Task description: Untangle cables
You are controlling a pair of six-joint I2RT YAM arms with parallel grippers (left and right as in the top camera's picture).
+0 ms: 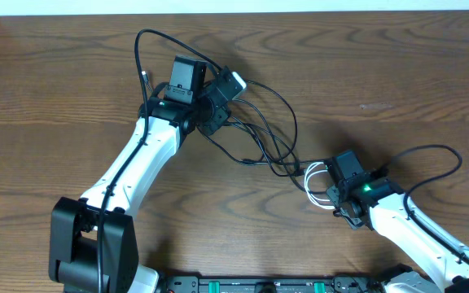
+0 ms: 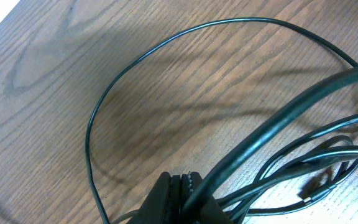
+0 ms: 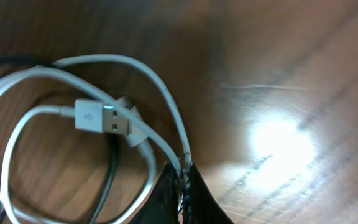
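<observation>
Several thin black cables (image 1: 271, 122) loop across the table's middle and cross each other near their right end. In the left wrist view one black cable (image 2: 135, 62) curves in a wide arc over the wood. My left gripper (image 1: 212, 124) sits at the tangle's left end. Its jaws (image 2: 184, 182) are shut on a black cable (image 2: 272, 127) that runs out to the right. A coiled white cable (image 1: 317, 185) lies at the tangle's right end, its USB plug (image 3: 101, 118) resting on the coil. My right gripper (image 1: 335, 198) is shut (image 3: 184, 167) on a strand of the white cable (image 3: 160, 93).
The wooden table (image 1: 397, 89) runs to a pale back edge (image 1: 234, 6). Thicker black arm cables (image 1: 430, 159) arch beside the right arm. A small plug end (image 2: 312, 190) lies among the black strands. A black rail (image 1: 251, 285) lines the front edge.
</observation>
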